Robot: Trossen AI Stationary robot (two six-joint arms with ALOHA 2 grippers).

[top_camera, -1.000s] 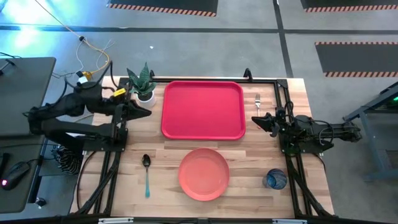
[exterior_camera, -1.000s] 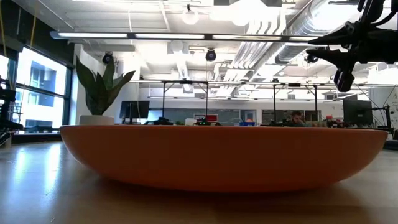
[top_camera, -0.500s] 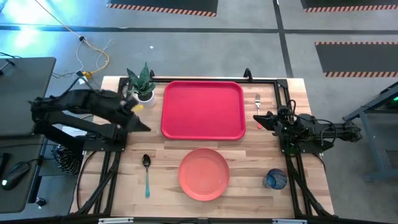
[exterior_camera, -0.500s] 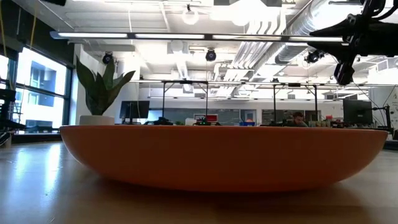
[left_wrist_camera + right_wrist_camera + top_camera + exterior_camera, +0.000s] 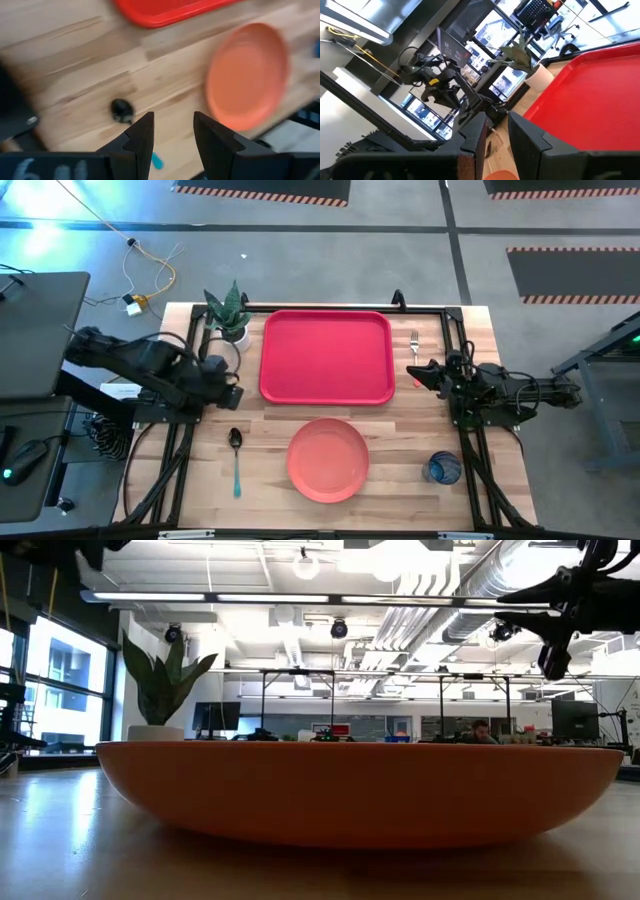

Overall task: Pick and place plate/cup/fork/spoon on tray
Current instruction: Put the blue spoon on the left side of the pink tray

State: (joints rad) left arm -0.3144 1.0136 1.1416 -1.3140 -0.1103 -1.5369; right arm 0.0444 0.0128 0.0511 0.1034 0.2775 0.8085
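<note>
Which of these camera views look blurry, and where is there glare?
Left wrist view: motion-smeared, the plate and tray soft-edged. Low view: the plate fills the foreground, bright ceiling lights behind, window light shining on the table. High view: sharp, with a bluish flare on the floor at the top left corner.

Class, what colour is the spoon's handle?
Teal-blue; the spoon shows best in the high view, lying left of the plate.

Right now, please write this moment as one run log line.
left gripper: open, above spoon | right gripper: empty, beside fork | tray: bare | plate, cup: on table
</note>
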